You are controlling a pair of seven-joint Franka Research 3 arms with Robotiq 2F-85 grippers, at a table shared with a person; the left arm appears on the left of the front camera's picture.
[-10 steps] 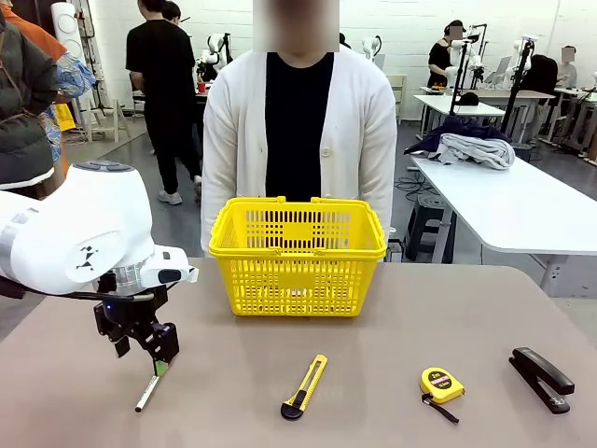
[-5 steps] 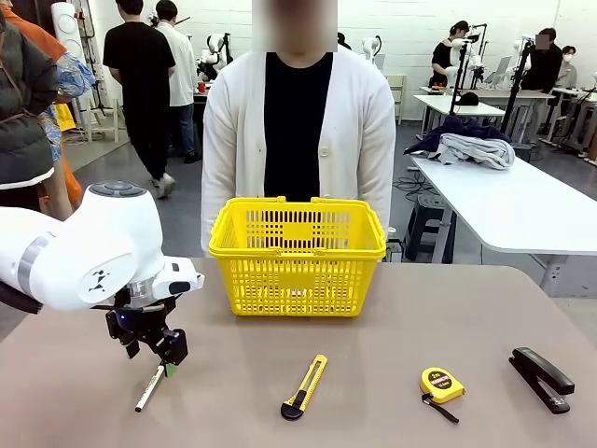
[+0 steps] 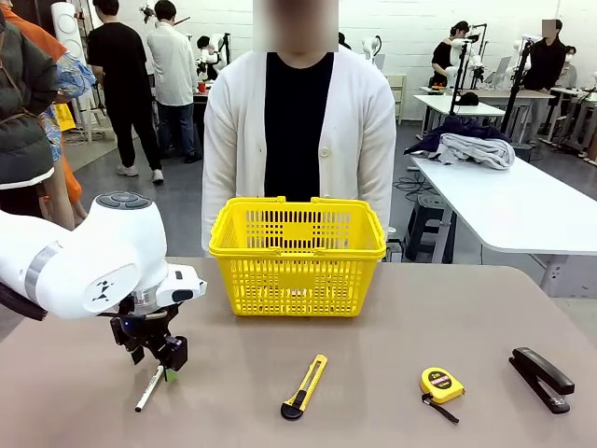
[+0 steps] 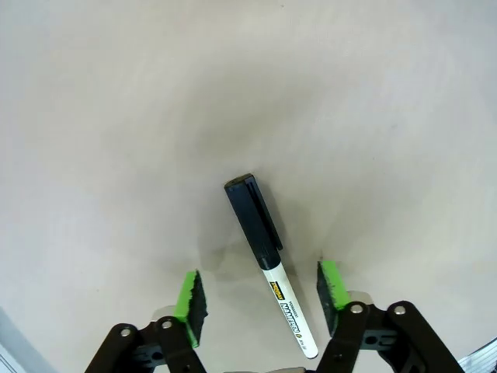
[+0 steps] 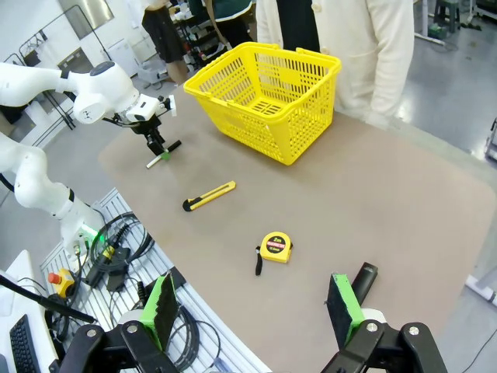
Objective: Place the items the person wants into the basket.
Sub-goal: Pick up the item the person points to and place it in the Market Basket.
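Observation:
A white marker with a black cap (image 4: pixel 255 221) lies flat on the tan table (image 3: pixel 420 317). My left gripper (image 4: pixel 260 281) stands over it with one green pad (image 4: pixel 190 299) on each side and a gap to either pad. From the front, the left gripper (image 3: pixel 169 362) is low at the table's left, on the marker (image 3: pixel 147 392). The yellow basket (image 3: pixel 297 252) stands at the far middle, in front of the person (image 3: pixel 298 121). A black stapler (image 3: pixel 541 378) lies at the right. My right gripper (image 5: pixel 252 311) hangs open high above the table's edge, nothing in it.
A yellow-and-black utility knife (image 3: pixel 305 385) lies near the front middle, with a round yellow tape measure (image 3: pixel 440 385) to its right. In the right wrist view the stapler (image 5: pixel 365 278) is close to the right gripper. Bare table lies between the basket and these tools.
The left arm's wrist has swung and its gripper has shifted slightly right over the marker's capped end. The marker and the other items have not moved.

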